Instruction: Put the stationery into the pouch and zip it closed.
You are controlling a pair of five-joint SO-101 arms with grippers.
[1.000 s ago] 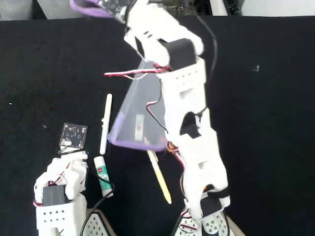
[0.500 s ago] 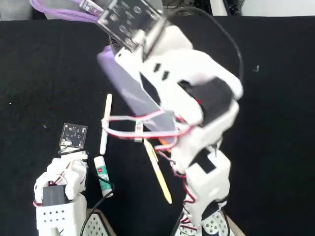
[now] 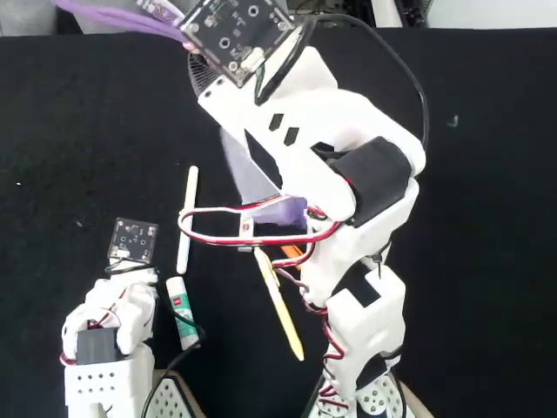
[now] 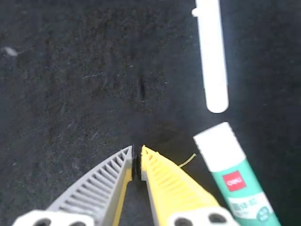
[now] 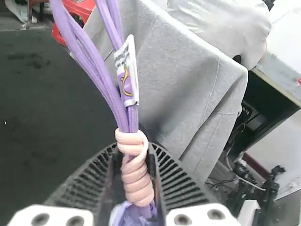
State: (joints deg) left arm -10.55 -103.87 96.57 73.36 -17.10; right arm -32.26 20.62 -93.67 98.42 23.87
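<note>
Pouch (image 3: 244, 178) of translucent plastic, purple-edged, hangs above the black table (image 3: 487, 218), right gripper (image 5: 134, 157) clamped on its pink coil (image 5: 135, 176). One white pen (image 3: 186, 219), one glue stick (image 3: 180, 312) and one yellow pencil (image 3: 280, 303) lie lengthwise away from the arm bases. Left gripper (image 4: 136, 157) has its jaws together, empty.

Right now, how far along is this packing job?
Nothing looks packed: the white pen, glue stick and yellow pencil lie on the table. In hand: the right gripper holds the pouch aloft by its purple strap. Still to do: loading all the stationery, then zipping.
</note>
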